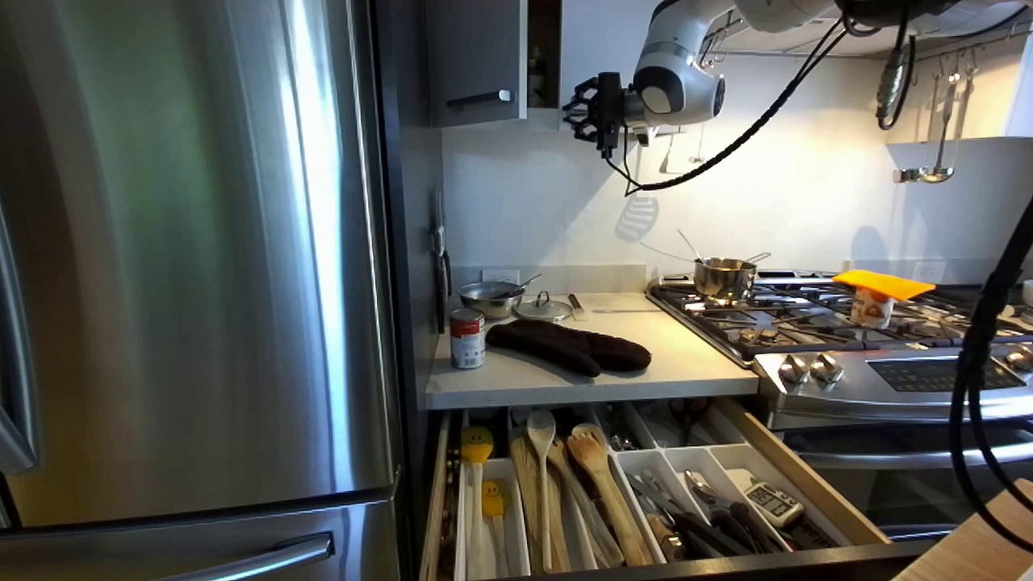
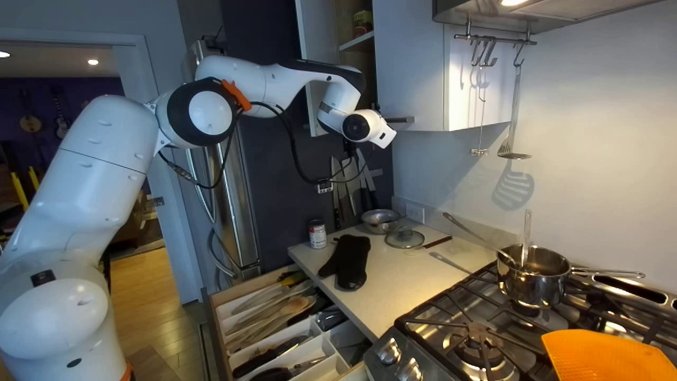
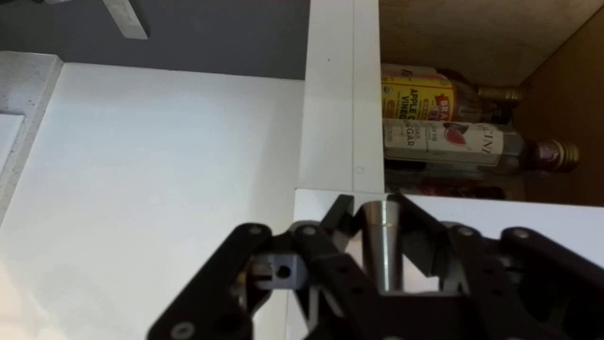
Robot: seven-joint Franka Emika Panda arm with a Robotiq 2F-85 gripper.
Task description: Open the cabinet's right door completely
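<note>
The cabinet's right door [image 1: 601, 44] is the paler grey slab; it also shows in an exterior view [image 2: 410, 63] and looks flat against the cabinet or nearly so. Its handle [image 2: 400, 120] is a grey metal bar low on the front. In the wrist view the handle [image 3: 383, 255] stands between my two fingers, which are part open around it. My gripper [image 3: 371, 208] also shows in an exterior view [image 1: 571, 111] at the door's lower left. The handle is hidden there. In an exterior view my wrist hides the gripper. The cabinet's dark inside [image 1: 543, 52] shows left of this door.
The darker left door [image 1: 476, 56], with a bar handle [image 1: 479, 98], stands ajar. Bottles [image 3: 443, 141] lie in view inside the cabinet. The steel fridge [image 1: 202, 242] is at the left. An open utensil drawer [image 1: 807, 476] juts out below. Utensils hang from the hood rail [image 2: 494, 39].
</note>
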